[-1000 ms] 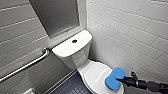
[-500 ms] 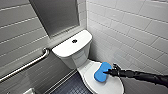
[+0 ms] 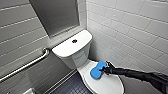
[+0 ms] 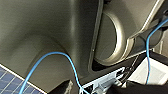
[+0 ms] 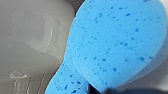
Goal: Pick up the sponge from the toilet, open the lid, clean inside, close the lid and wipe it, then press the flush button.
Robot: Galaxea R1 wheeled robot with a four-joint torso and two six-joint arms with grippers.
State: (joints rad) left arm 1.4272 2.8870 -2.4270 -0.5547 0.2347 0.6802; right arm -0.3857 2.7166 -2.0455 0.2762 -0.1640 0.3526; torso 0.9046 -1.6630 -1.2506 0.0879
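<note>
- The toilet (image 3: 75, 59) sits in a corner, and the tiled wall (image 3: 130, 30) runs close along its right side, leaving only a narrow gap.
- The tank top (image 3: 65, 47) around the flush button (image 3: 74, 41) is reachable from above; a grey panel (image 3: 56, 15) rises just behind it.
- The right gripper (image 3: 106, 70) and the sponge (image 3: 97, 70) occupy the rear of the lid (image 3: 110, 86); its front is bare.
- The grab bar (image 3: 27, 64) lines the left wall, with dark floor (image 3: 71, 86) between it and the bowl.

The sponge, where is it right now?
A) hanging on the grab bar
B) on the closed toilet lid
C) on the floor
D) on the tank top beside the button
B: the sponge lies on the closed white lid, with the right gripper at its end.
</note>
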